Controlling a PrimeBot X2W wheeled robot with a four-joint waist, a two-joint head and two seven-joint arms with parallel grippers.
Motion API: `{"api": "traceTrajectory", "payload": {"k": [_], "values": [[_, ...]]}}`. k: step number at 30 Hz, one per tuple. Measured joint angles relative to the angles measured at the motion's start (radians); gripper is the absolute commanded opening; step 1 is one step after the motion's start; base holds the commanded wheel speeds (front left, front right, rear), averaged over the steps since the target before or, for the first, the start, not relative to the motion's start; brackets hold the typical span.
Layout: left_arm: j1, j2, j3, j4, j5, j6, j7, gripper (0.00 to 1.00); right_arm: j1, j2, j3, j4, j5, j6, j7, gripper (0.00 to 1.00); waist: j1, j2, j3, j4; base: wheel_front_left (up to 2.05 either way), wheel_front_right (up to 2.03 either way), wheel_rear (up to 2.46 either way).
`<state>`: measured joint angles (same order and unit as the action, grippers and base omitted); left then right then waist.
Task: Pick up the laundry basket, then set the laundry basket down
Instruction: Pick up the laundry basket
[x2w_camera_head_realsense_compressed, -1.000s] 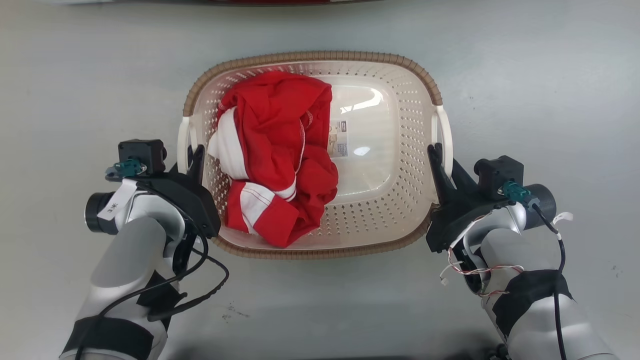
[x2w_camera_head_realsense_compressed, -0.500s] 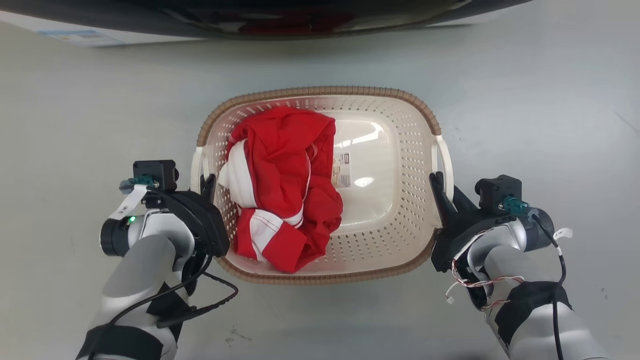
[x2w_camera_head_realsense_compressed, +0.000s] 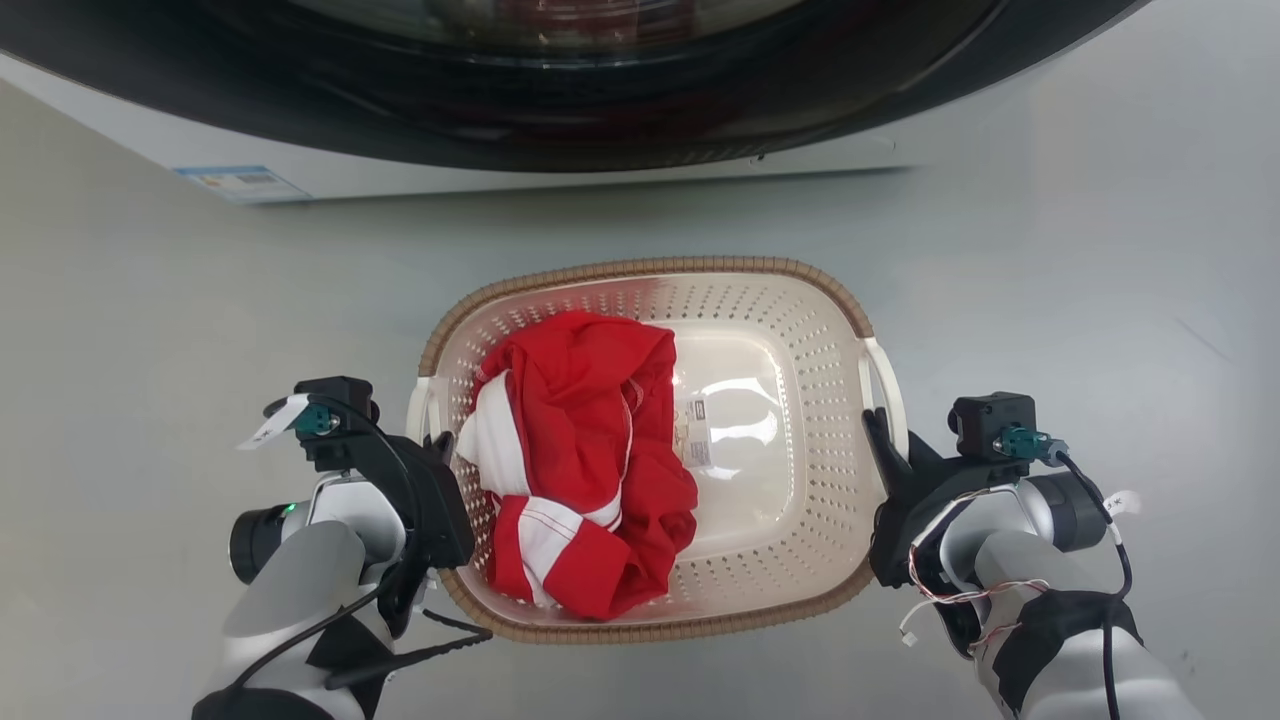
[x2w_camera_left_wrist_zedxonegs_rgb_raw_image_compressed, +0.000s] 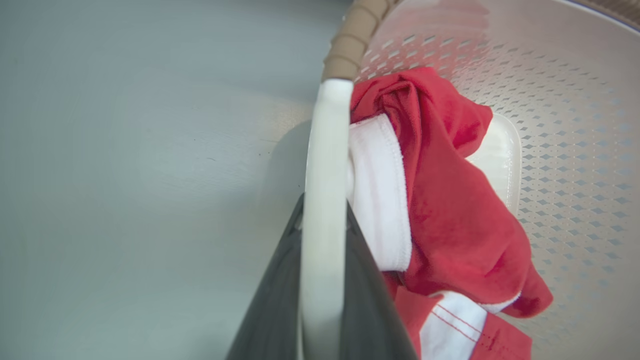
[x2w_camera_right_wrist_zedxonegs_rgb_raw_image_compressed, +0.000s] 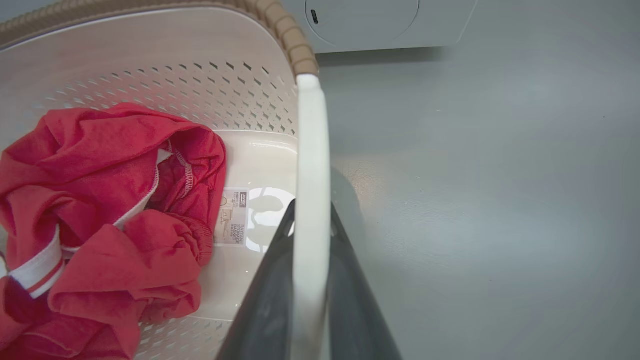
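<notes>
The left forearm (x2w_camera_head_realsense_compressed: 290, 590) rises from 7 o'clock in the head view, the right forearm (x2w_camera_head_realsense_compressed: 1060, 650) from 5 o'clock. The left gripper (x2w_camera_head_realsense_compressed: 437, 447) points to 12 o'clock, its 2 dark fingers clamped on the left handle (x2w_camera_head_realsense_compressed: 416, 408). The right gripper (x2w_camera_head_realsense_compressed: 880, 428) points to 11 o'clock, its 2 fingers clamped on the right handle (x2w_camera_head_realsense_compressed: 893, 382).

**Plastic, cloth and a dull grey floor**

The laundry basket (x2w_camera_head_realsense_compressed: 820, 330) is cream plastic: perforated walls satin, smooth bottom glossy with reflected light. Its rim (x2w_camera_head_realsense_compressed: 640, 268) is brown, ribbed, woven-look, matt; its handles (x2w_camera_head_realsense_compressed: 893, 385) are smooth white plastic. The label (x2w_camera_head_realsense_compressed: 697, 445) looks like printed paper. The garment (x2w_camera_head_realsense_compressed: 570, 400) is soft red cloth with white bands and visible stitching. The floor (x2w_camera_head_realsense_compressed: 1050, 300) is smooth grey with a faint sheen. The left claw (x2w_camera_head_realsense_compressed: 437, 450) and right claw (x2w_camera_head_realsense_compressed: 876, 425) have dark matt fingers.
</notes>
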<state>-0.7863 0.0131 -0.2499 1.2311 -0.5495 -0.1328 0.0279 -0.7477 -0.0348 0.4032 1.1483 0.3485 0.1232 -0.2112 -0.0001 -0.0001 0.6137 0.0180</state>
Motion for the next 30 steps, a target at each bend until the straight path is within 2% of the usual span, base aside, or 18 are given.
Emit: {"api": "traceTrajectory", "payload": {"k": [13,30], "values": [[0.051,-0.012,-0.016,0.016,-0.059,0.000,0.109,0.00,0.032,0.009,-0.002,0.086,0.050,0.009,0.071,0.00,0.0000,0.0000,-0.163,0.005,0.00,0.00,0.00],[0.144,-0.010,-0.039,0.034,-0.094,0.001,0.239,0.00,0.162,0.012,0.054,0.075,0.155,0.017,0.179,0.00,0.0000,0.0000,-0.402,0.006,0.00,0.00,0.00]]}}
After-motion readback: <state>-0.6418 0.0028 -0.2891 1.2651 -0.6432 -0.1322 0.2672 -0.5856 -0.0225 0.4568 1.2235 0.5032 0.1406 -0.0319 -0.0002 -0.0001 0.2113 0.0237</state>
